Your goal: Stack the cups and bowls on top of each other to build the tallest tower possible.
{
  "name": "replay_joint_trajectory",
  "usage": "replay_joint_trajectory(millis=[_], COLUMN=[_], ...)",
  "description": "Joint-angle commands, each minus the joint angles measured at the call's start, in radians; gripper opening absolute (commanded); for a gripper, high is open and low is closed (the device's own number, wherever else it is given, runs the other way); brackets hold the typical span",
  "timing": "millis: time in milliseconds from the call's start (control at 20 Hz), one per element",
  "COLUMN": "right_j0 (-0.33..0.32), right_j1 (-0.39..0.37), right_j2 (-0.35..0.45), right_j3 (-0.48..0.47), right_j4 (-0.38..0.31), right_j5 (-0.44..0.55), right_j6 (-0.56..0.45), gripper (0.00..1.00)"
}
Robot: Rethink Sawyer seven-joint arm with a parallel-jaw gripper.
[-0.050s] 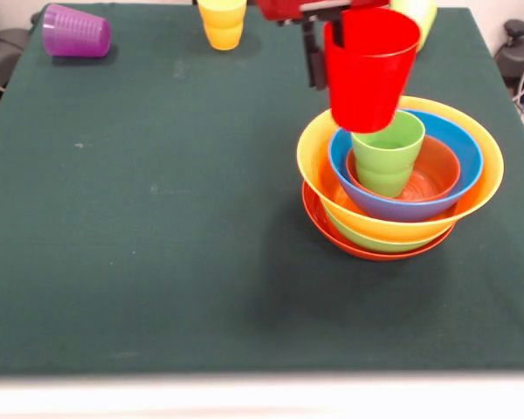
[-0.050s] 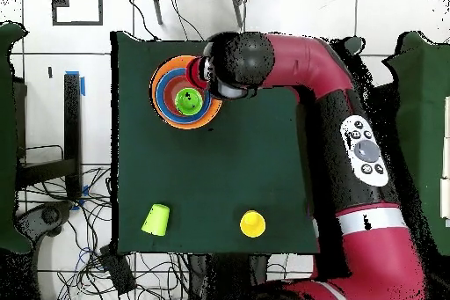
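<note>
1. Above the tower (image 1: 400, 188), at the right of the surface (image 1: 157, 218), the gripper (image 1: 332, 44) has its jaws pinching the red cup (image 1: 368, 70).
2. Inside the nested bowls stands a light green cup (image 1: 387, 153).

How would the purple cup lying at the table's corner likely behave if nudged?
The purple cup lies on its side, so it would probably roll, curving because it tapers. It looks like thin plastic, so likely light and easily shoved. Its ribbed wall may give a gripper some purchase.
</note>
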Motion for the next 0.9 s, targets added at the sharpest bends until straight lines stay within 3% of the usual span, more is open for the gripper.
replay_joint_trajectory(millis=[50,550,900], right_j0=[-0.017,-0.010,-0.002], right_j1=[0.029,0.012,-0.008], right_j2=[0.013,0.026,0.022], right_j3=[0.078,0.091,0.150], right_j4=[-0.093,-0.085,-0.065], right_j5=[0.040,0.063,0.050], right_j6=[-0.248,-0.215,-0.159], gripper=[0.00,0.00,0.00])
